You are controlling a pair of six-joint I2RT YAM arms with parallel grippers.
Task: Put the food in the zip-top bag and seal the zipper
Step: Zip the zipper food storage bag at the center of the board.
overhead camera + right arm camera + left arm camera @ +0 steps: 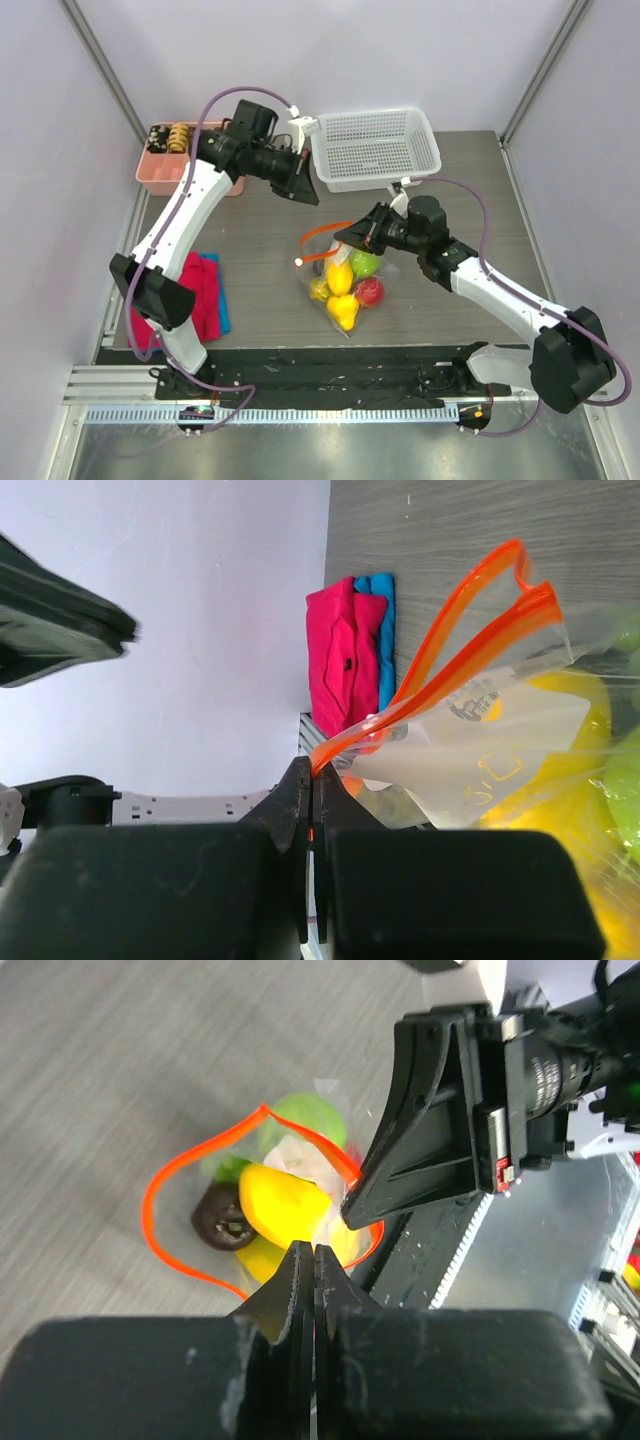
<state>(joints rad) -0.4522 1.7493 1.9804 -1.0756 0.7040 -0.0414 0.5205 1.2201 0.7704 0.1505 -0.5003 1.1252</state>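
Note:
The zip-top bag [345, 295] lies mid-table with its mouth open. Inside it are yellow lemons [340, 276], a green apple [365, 263] and a red apple [371, 292]. My right gripper [352, 238] is shut on the zipper [322, 234] at one end of the mouth, as the right wrist view shows [312, 768]. My left gripper [302, 187] is shut and empty, held high above the bag. The left wrist view looks down into the orange-red zipper loop [160, 1175], at a lemon [285, 1205], the dark plum [222, 1222] and the green apple [310, 1120].
A white mesh basket [375, 148] stands at the back. A pink tray [160, 172] with snack pieces is at the back left. Red-pink and blue folded cloths [203, 295] lie at the left. A black mat [330, 372] runs along the near edge.

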